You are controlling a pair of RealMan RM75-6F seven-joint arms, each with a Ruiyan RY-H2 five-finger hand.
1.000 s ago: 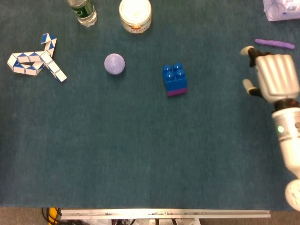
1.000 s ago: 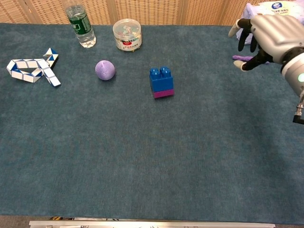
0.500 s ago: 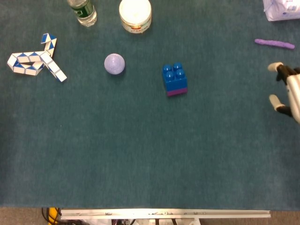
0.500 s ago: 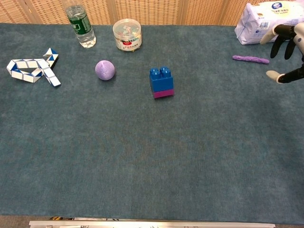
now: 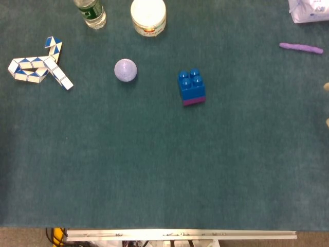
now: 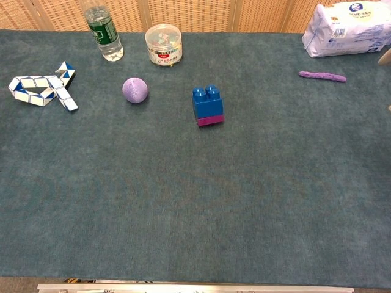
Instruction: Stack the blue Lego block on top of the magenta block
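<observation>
Only pale fingertips point(image 5: 326, 86) of the right hand point(image 6: 385, 57) show at the right edge of both views, too little to tell whether the fingers are spread or curled; the left hand appears in neither. The chest view shows most of the white wipes packet point(image 6: 351, 29), which the head view crops to a corner. The blue Lego block point(image 5: 191, 84) sits squarely atop the magenta block point(image 5: 194, 101), studs up, mid-surface point(image 6: 183, 201), right of the lilac ball point(image 6: 135, 90).
</observation>
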